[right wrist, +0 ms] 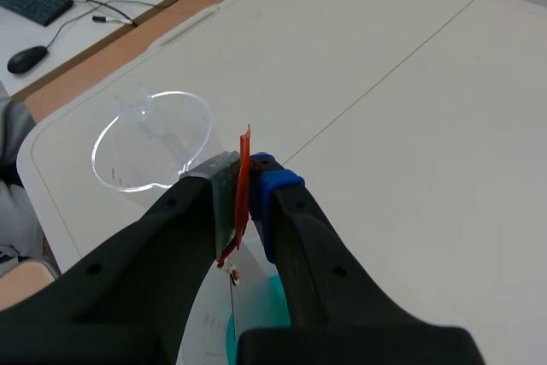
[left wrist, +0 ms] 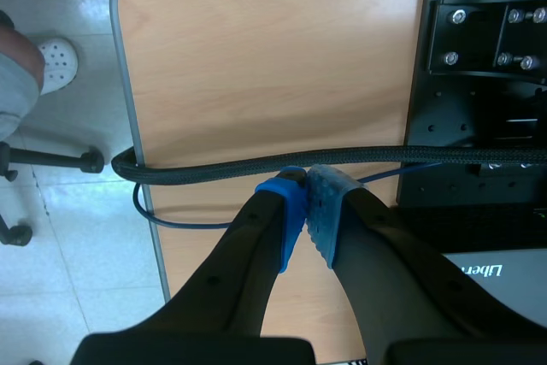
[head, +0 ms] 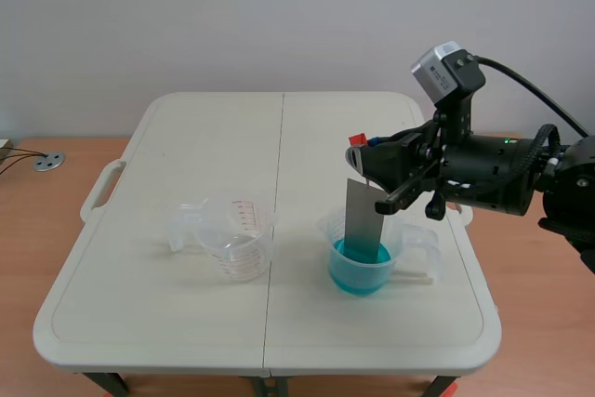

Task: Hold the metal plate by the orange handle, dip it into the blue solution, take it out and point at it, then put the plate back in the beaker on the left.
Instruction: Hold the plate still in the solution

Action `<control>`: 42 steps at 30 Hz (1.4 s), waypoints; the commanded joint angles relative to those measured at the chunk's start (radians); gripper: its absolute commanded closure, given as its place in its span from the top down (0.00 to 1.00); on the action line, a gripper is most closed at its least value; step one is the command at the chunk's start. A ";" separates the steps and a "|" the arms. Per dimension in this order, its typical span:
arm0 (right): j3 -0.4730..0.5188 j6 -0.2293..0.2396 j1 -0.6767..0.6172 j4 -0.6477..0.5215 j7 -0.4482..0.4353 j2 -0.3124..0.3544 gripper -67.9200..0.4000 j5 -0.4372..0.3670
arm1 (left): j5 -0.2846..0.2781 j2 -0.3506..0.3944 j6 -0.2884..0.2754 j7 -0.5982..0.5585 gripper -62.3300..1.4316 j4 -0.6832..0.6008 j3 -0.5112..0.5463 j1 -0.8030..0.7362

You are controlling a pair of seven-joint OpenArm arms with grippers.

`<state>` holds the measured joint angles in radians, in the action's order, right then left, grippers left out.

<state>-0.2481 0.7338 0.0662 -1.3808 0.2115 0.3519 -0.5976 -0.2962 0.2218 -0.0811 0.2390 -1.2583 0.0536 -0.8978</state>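
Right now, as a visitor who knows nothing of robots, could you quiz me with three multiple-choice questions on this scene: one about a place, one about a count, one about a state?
1. Where is the lower end of the plate?
A) in the blue liquid
B) flat on the table
C) high above everything

2. How many beakers stand on the table?
A) one
B) two
C) three

3. The right arm's fingers are:
A) wide open
B) shut on the orange handle
C) shut on nothing

Answers:
1 A: the plate stands upright with its lower end in the blue-filled beaker.
2 B: there is that one and an empty beaker beside it.
3 B: the right wrist view shows the handle pressed between the fingers.
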 commanded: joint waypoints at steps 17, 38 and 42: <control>0.048 0.012 -0.083 -0.324 0.018 0.128 0.02 -0.095 | 0.001 0.003 -0.004 -0.003 0.07 -0.011 0.001 -0.010; 0.152 0.012 -0.089 -0.475 0.033 0.210 0.02 -0.227 | 0.000 0.132 -0.005 -0.221 0.07 -0.142 0.178 -0.010; 0.160 0.012 -0.089 -0.495 0.040 0.210 0.02 -0.235 | 0.000 0.196 -0.013 -0.295 0.07 -0.177 0.202 -0.007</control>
<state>-0.1009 0.7345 -0.0334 -1.8507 0.2638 0.5545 -0.8066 -0.2958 0.4030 -0.0845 -0.0315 -1.4181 0.2546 -0.9005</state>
